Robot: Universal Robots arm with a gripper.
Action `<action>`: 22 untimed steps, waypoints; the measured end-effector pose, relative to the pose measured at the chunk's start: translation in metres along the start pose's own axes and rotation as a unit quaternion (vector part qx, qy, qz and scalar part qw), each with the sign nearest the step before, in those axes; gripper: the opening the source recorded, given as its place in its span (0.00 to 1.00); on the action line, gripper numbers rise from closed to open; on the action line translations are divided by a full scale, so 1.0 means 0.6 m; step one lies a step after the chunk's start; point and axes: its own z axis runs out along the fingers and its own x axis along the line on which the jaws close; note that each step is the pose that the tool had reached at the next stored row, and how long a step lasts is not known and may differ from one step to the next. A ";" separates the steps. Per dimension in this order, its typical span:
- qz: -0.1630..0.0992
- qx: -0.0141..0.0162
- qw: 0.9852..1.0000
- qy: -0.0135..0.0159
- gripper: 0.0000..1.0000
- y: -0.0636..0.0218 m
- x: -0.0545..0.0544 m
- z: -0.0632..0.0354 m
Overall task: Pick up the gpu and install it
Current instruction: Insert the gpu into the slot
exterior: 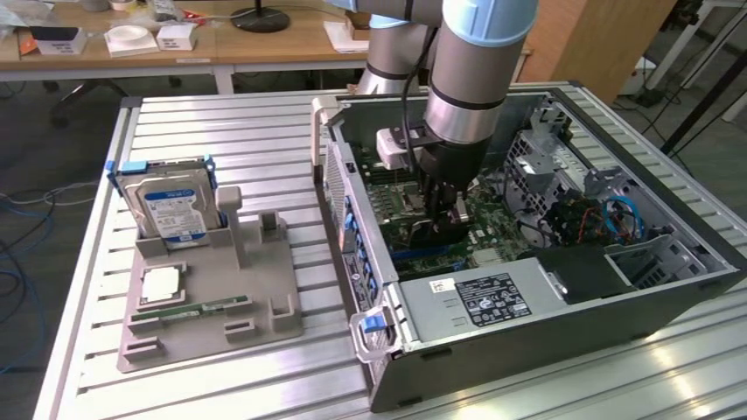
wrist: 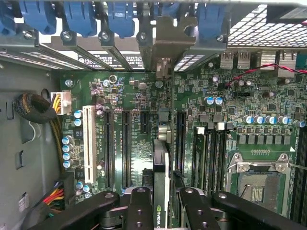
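The gpu (wrist: 160,165) is a thin dark card seen edge-on, with a green logo near my fingers and its silver bracket (wrist: 163,45) up against the case's rear slot openings. My gripper (wrist: 163,199) is shut on it, one black finger on each side. The card stands upright over a long black slot on the green motherboard (wrist: 129,96); whether it sits fully in the slot I cannot tell. In the exterior view my gripper (exterior: 443,219) reaches straight down into the open computer case (exterior: 350,188), with the gpu (exterior: 435,234) dark below it.
Blue slot latches (wrist: 79,17) line the case's rear wall. A white slot (wrist: 88,139), the CPU socket (wrist: 256,179) and cable bundles (wrist: 36,108) flank the card. The power supply (exterior: 491,297) fills the case's near end. Outside, a grey holder (exterior: 210,297) carries a hard drive (exterior: 173,206) and a memory stick (exterior: 192,308).
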 end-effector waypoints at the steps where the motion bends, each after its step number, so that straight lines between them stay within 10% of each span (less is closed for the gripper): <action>1: 0.000 0.000 1.000 0.000 0.26 0.000 0.000 0.000; 22: 0.000 0.000 1.000 0.001 0.26 0.001 0.000 0.011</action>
